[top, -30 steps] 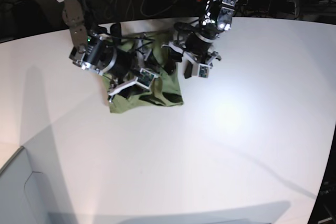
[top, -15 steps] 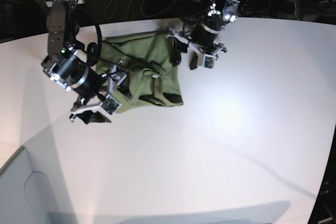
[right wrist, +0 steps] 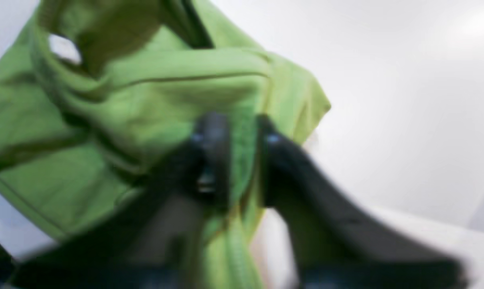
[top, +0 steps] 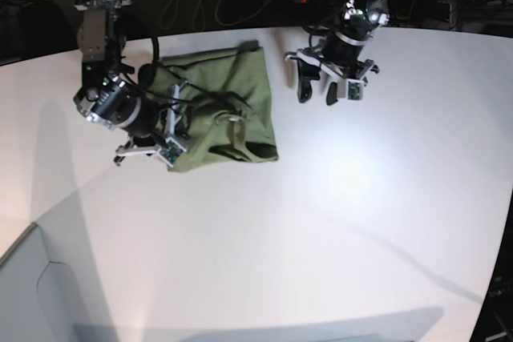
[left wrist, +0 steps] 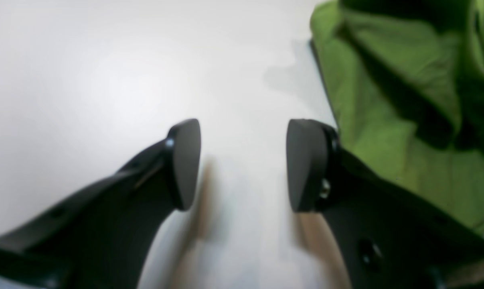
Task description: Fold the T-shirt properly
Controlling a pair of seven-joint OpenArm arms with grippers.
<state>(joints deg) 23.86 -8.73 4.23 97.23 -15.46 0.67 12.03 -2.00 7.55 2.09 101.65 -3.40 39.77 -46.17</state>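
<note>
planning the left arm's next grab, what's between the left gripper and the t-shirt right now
Only bare white table. In the base view the open left gripper hangs just beside the T-shirt; the left wrist view shows the same.

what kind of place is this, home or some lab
Most likely a robotics lab or test bench, not a home: two robot arms work a green T-shirt on a bare white table, with loose cables trailing over dark equipment behind it.
</note>
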